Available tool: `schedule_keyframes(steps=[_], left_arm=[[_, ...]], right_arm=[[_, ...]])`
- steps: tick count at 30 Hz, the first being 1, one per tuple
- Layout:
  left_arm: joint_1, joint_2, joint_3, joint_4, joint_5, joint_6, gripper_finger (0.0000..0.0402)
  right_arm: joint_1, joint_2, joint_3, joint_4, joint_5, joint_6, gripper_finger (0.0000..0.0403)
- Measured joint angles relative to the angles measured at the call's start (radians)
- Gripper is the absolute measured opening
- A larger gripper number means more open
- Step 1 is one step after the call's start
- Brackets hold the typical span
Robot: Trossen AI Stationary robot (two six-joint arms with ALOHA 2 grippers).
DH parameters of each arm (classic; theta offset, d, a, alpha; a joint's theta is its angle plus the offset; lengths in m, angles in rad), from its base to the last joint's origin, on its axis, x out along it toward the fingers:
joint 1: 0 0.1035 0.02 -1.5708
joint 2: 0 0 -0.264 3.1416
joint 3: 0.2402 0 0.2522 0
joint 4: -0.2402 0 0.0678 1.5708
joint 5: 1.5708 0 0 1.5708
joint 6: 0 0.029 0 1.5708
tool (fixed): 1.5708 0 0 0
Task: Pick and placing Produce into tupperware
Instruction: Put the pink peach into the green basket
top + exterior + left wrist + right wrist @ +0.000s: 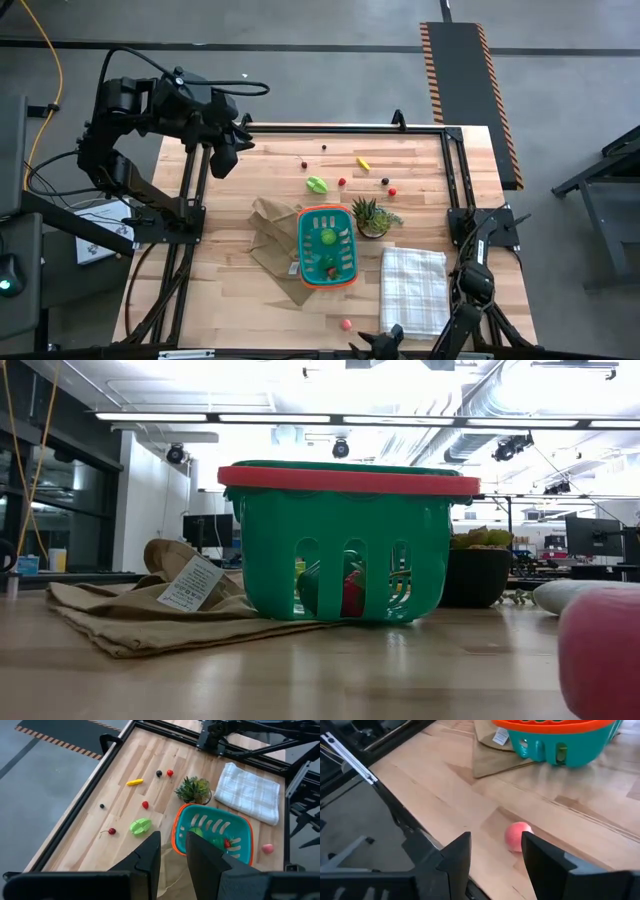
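Observation:
The teal tupperware with the orange rim (300,250) stands mid-table, partly on a brown paper bag. It holds a green round piece (328,237) and a red piece (332,270). Loose produce lies beyond it: a green leafy piece (317,184), a yellow piece (363,163), small red balls (342,182), and dark berries (384,181). A pink ball (346,324) rests near the near edge. My left gripper (222,160) hovers nearly closed above the far-left corner. My right gripper (390,338) is open at the near edge, close to the pink ball (519,836).
A spiky potted plant (369,216) stands right beside the tupperware on its far-right side. A white checked cloth (412,290) lies to the right. The brown paper bag (272,235) spreads to the left. Black frame rails run along the table's sides.

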State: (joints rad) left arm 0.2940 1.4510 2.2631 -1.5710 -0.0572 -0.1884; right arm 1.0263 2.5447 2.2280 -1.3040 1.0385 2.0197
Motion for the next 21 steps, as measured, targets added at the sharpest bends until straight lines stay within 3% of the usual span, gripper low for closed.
schedule_keyframes(steps=[8,13,17,21], left_arm=[[0.0,0.0,0.0,0.0,0.001,0.038,0.0081],[0.0,0.0,0.0,0.0,0.001,0.075,0.0081],[0.0,0.0,0.0,0.0,0.001,0.123,0.0081],[0.0,0.0,0.0,0.0,0.001,0.131,0.0081]], right_arm=[[-0.029,0.002,0.0,-0.01,0.01,0.023,0.0167],[-0.03,0.003,0.0,-0.011,0.078,0.081,0.0167],[-0.031,0.003,0.0,-0.013,-0.04,0.037,0.0167],[-0.026,0.003,0.0,-0.005,-0.076,0.042,0.0167]])
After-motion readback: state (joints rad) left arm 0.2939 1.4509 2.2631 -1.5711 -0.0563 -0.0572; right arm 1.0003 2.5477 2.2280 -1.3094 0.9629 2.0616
